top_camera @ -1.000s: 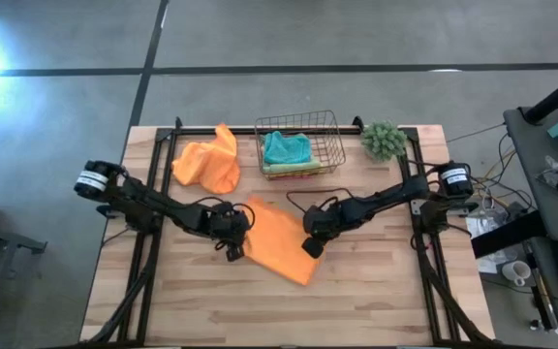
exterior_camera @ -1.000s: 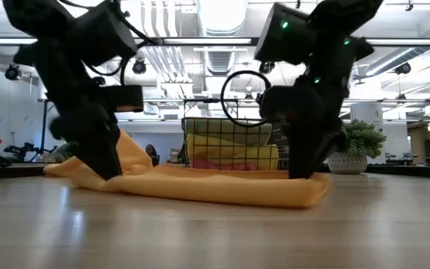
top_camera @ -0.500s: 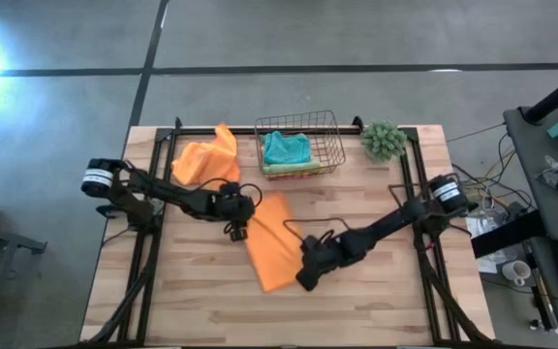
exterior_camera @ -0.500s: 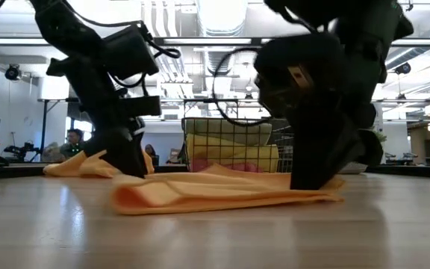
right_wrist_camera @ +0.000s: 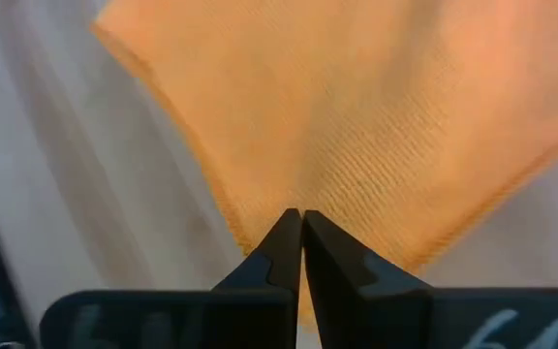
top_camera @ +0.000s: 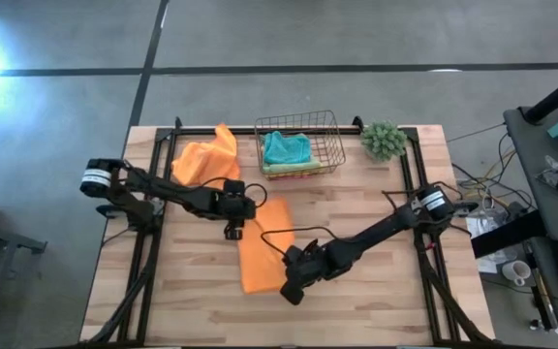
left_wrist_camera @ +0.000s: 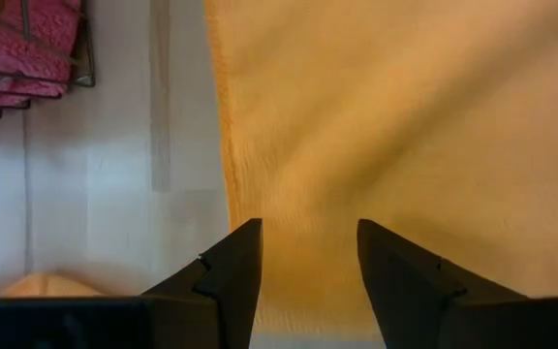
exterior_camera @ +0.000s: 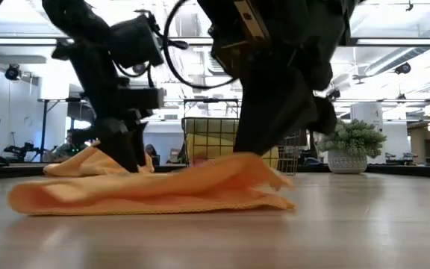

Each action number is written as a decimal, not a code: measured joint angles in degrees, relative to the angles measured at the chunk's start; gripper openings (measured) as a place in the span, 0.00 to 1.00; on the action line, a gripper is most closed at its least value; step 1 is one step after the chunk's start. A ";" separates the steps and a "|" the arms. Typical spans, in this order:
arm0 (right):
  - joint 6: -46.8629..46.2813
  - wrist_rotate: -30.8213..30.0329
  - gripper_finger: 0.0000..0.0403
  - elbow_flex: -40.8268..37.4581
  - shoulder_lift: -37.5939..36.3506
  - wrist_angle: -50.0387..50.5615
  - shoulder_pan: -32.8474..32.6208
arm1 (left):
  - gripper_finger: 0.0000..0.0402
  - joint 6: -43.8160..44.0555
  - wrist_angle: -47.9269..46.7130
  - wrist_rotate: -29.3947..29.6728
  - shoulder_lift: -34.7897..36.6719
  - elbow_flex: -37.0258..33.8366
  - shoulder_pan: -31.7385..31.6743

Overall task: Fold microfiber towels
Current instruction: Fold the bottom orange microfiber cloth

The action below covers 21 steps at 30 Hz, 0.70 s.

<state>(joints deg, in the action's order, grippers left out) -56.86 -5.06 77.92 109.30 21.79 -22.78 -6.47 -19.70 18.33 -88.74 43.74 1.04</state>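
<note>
An orange towel (top_camera: 260, 247) lies mid-table as a long strip running from far to near. My right gripper (top_camera: 292, 289) is shut on its near right corner. My left gripper (top_camera: 232, 225) stands open over the strip's far left edge (left_wrist_camera: 226, 165), fingers either side of bare cloth; whether they touch it I cannot tell. A second orange towel (top_camera: 206, 160) lies crumpled at the far left. A teal towel (top_camera: 286, 147) tops the stack in the wire basket (top_camera: 337, 145). My right gripper pinches the orange towel's near right corner (right_wrist_camera: 303, 194) between its two shut fingertips. The fingers slant down from the table's far right. In the low view the held part (exterior_camera: 248, 161) is raised a little and droops slack onto the rest, which lies on the table.
The wire basket with stacked towels stands at the far middle, a small green plant (top_camera: 384, 141) to its right. Black frame rails (top_camera: 148, 242) run along both sides of the table. Bare wood (top_camera: 356, 310) lies along the near edge.
My right gripper has gone toward the table's near edge and leftward, dragging the orange towel's corner with it. The towel has swung from a slanting spread into a far-to-near strip, its far end staying by my left gripper, which has shifted slightly toward the far edge.
</note>
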 joint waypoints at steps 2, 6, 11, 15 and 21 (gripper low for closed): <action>1.06 -1.78 0.02 1.99 -0.11 4.42 -0.01 | 0.39 0.12 -3.97 -0.15 1.35 0.85 0.76; 3.92 -2.53 0.02 5.07 -0.69 10.66 0.09 | 0.39 4.81 -9.24 -0.87 5.02 2.41 2.67; 7.81 -2.50 0.02 8.55 -0.75 14.59 0.01 | 0.39 14.47 -10.29 -6.24 10.32 2.84 5.84; 10.02 -4.30 0.02 9.38 -0.85 14.91 0.04 | 0.39 22.54 -9.16 -7.67 12.33 2.76 9.40; 11.44 -6.69 0.02 5.82 0.62 14.46 3.61 | 0.39 28.67 0.19 -9.10 8.50 2.32 16.84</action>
<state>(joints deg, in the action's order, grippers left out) -45.42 -11.75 83.74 109.92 36.26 -19.17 22.20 -19.52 9.23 -80.24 46.06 17.88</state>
